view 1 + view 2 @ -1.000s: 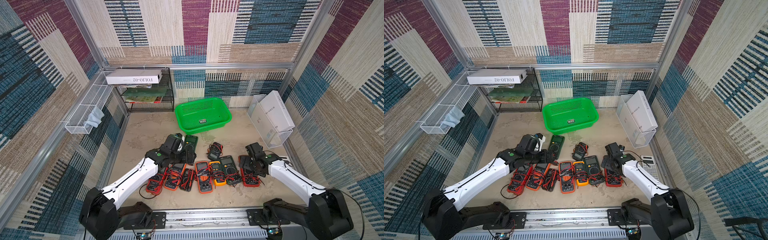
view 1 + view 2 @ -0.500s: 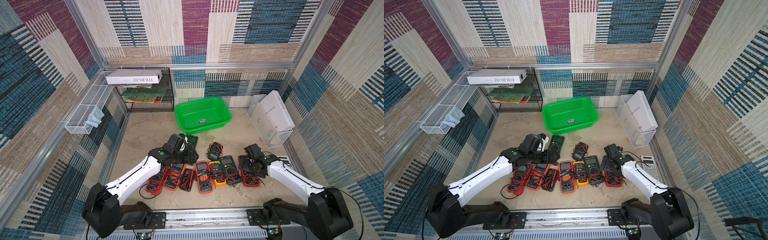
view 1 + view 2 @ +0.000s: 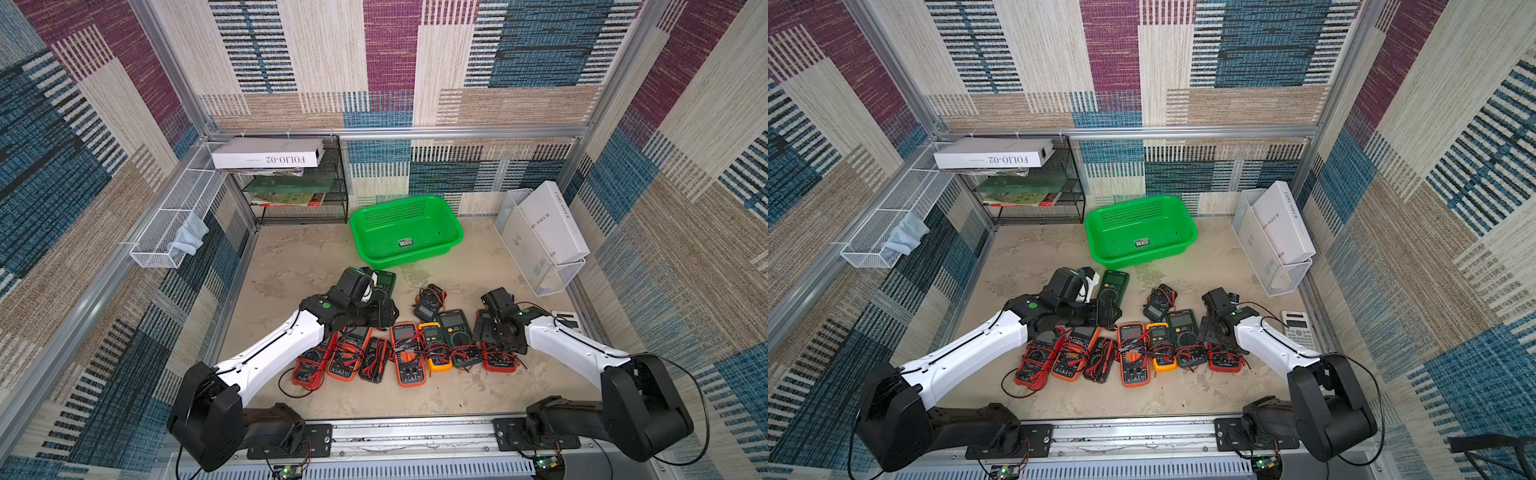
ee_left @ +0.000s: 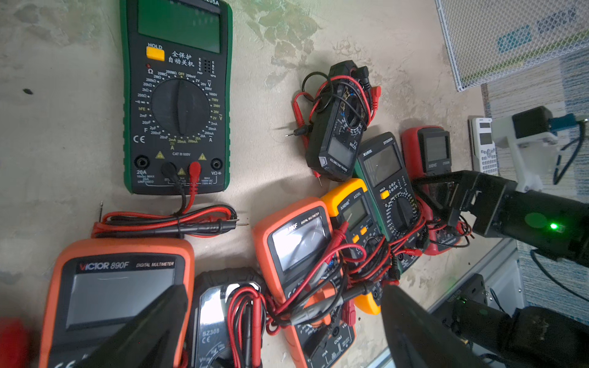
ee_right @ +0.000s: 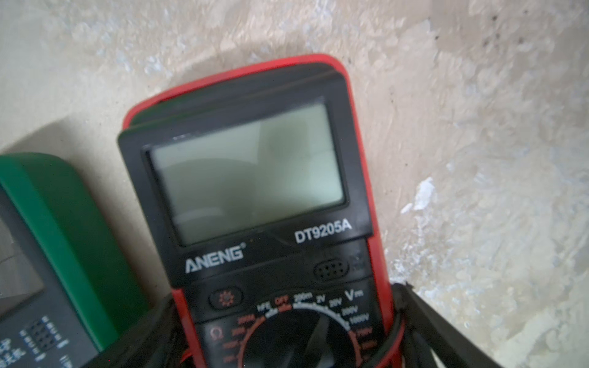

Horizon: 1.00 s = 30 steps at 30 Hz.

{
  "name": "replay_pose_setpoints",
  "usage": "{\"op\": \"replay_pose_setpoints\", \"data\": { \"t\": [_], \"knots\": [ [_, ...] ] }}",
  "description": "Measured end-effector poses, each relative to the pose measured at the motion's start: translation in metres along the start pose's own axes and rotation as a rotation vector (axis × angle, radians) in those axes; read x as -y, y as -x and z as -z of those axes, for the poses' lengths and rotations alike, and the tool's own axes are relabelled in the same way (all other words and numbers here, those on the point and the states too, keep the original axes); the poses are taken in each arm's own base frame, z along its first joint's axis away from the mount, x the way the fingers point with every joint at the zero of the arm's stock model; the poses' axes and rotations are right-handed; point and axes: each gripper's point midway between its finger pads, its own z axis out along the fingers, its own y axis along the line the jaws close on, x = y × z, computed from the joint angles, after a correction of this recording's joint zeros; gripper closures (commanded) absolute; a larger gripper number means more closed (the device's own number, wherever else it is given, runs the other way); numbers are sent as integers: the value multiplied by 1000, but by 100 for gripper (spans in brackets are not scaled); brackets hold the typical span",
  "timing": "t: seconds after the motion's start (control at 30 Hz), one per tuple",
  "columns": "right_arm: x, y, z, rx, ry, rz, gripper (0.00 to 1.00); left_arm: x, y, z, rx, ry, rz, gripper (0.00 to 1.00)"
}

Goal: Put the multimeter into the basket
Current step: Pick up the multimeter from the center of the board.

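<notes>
The green basket (image 3: 415, 261) (image 3: 1142, 261) stands empty at the back centre. Several multimeters lie in a row near the front, tangled in red and black leads. My right gripper (image 3: 496, 334) (image 5: 283, 331) is open, its fingers (image 5: 424, 328) on either side of the red multimeter (image 5: 255, 197) (image 3: 500, 362) at the row's right end. My left gripper (image 3: 384, 318) (image 4: 283, 321) hangs open above the row's left part, over a black clamp meter (image 4: 220, 318) and an orange multimeter (image 4: 299, 255). A green multimeter (image 4: 177, 95) (image 3: 1113, 284) lies apart behind the row.
A small black multimeter (image 3: 430, 301) wrapped in leads lies behind the row. A calculator (image 3: 1298, 328) sits by the right wall. A white wire bin (image 3: 552, 274) with boxes stands back right, a black mesh rack (image 3: 299, 199) back left, a wire bin (image 3: 174, 224) on the left wall.
My left gripper has shifted slightly right and now covers more of the green multimeter's lower end. The right arm has barely moved. Both grippers stayed open.
</notes>
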Motion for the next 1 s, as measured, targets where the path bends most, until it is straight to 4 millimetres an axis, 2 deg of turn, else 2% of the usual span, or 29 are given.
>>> {"op": "replay_pose_setpoints", "data": {
  "t": [0.4,0.83,1.0],
  "knots": [
    [-1,4,12,23,28,-15,0,4,1,-3,-6,-4,-7,1],
    [0,2,0,2,-1,3,0,8,1,-4,-12,-6,-14,1],
    [0,3,1,6,1,6,4,7,1,-7,-21,-1,-12,1]
  ]
}}
